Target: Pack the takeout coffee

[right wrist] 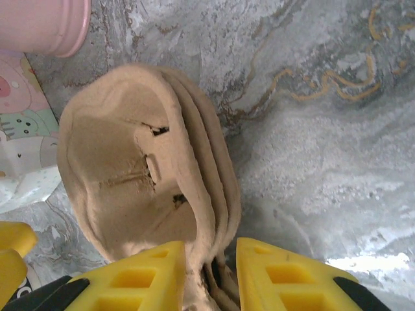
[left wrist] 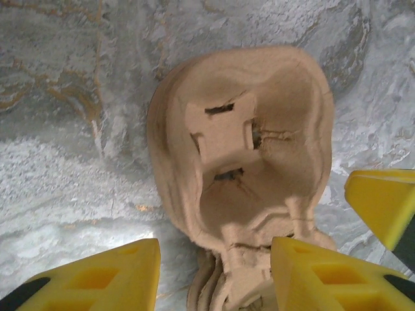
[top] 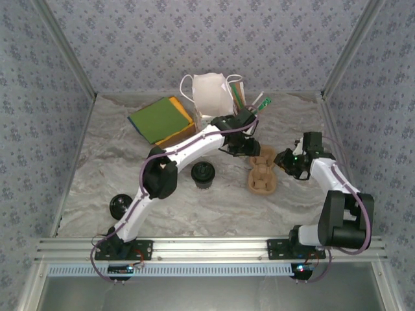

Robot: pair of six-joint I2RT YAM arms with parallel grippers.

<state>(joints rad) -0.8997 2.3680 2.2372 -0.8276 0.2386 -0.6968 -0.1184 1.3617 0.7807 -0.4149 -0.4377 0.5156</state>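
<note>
The takeout coffee (top: 203,173), a small dark cup with a black lid, stands upright mid-table, apart from both grippers. To its right lies a stack of tan pulp cup carriers (top: 262,173). My left gripper (top: 243,148) hovers over the stack's far end, open. In the left wrist view the carrier (left wrist: 240,149) has its near end between the spread yellow fingers (left wrist: 117,275). My right gripper (top: 285,162) is at the stack's right edge. In the right wrist view it (right wrist: 211,278) is shut on the layered carrier rims (right wrist: 194,194).
A white bag (top: 211,94) stands at the back, with green and orange sheets (top: 162,120) to its left and packets (top: 249,100) to its right. A black round object (top: 118,205) sits near the left arm's base. A pink rim (right wrist: 39,26) is beyond the carrier.
</note>
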